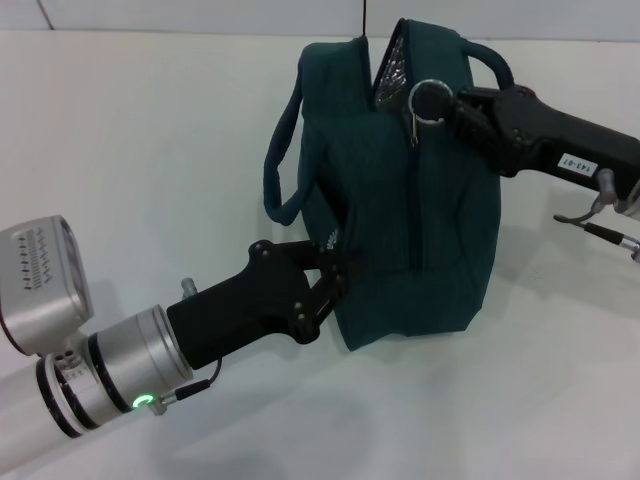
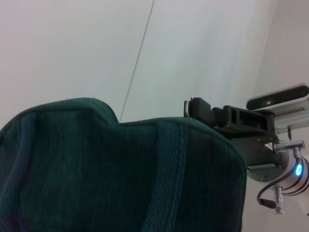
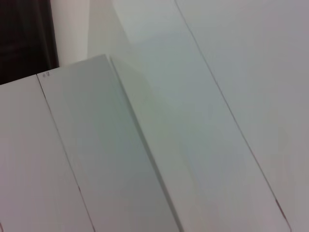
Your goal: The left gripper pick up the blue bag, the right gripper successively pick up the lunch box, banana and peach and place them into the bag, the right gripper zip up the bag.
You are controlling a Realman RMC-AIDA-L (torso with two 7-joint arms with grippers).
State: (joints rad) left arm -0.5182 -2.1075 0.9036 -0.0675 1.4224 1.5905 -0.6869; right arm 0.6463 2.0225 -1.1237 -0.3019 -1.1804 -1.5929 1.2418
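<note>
1. Blue bag (image 1: 420, 230) is standing on the white table (image 1: 130, 150), and I am watching it being held from both sides; it is sitting upright near the middle of the head view, its two loop handles sticking out at either end.
2. I am holding its lower left corner with the left gripper (image 1: 338, 278), whose jaws are pinching the fabric there.
3. I am working the right gripper (image 1: 452, 105) at the top of the bag, where its jaws are pressing together on the metal ring zipper pull (image 1: 428, 99).
4. Silver lining (image 1: 392, 65) is showing only through a short gap beyond the ring, so I am judging the zip to be nearly closed and the last step, zipping up, to be in hand.
5. I am seeing no lunch box, banana or peach on the table; I am taking them to be inside, though I cannot see into the bag.
6. Next I am expecting to draw the ring along the remaining open stretch while the left gripper is bracing the bag, keeping the pull in line with the zip so the fabric is not bunching.
</note>
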